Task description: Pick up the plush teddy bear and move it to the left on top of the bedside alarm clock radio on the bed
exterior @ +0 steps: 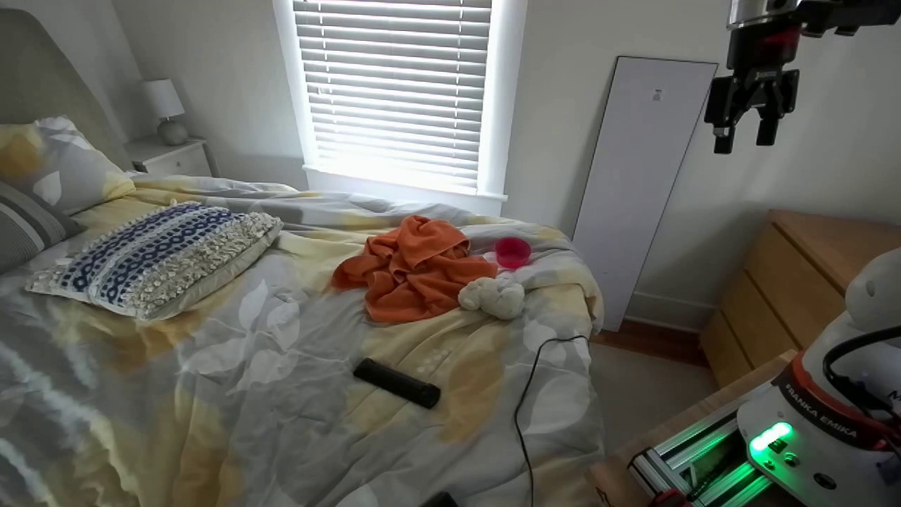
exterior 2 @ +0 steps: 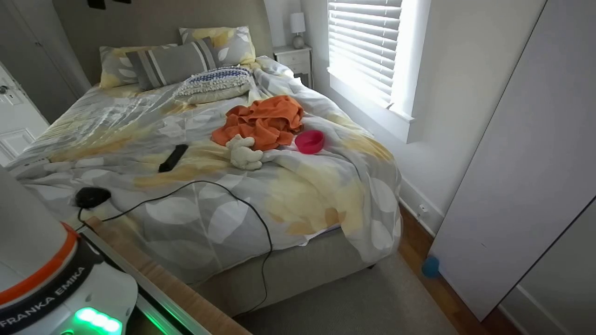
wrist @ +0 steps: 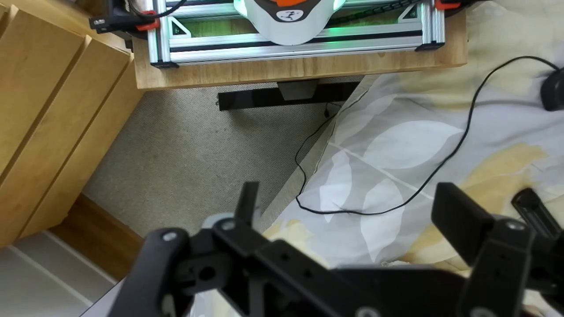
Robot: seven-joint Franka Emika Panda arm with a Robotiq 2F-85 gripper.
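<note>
The cream plush teddy bear [exterior: 493, 297] lies on the bed [exterior: 317, 366], beside an orange cloth; it also shows in an exterior view [exterior 2: 244, 153]. In the wrist view it is mostly hidden behind the gripper. A long black device [exterior: 396, 382] lies on the bed; it also shows in an exterior view [exterior 2: 173, 158] and the wrist view [wrist: 535, 211]. A rounded black object [exterior 2: 92, 197] with a cable lies near the bed's edge. I cannot tell which is the alarm clock radio. My gripper [exterior: 746, 137] is high, away from the bear, open and empty; its fingers [wrist: 348, 200] are wide apart.
The crumpled orange cloth [exterior: 415, 271] and a pink bowl [exterior: 512, 252] are close to the bear. A black cable [exterior: 521, 415] crosses the bed near its edge. A patterned cushion [exterior: 162, 257] lies farther back. A wooden dresser [exterior: 795, 303] and a leaning white board [exterior: 640, 183] stand beyond the bed.
</note>
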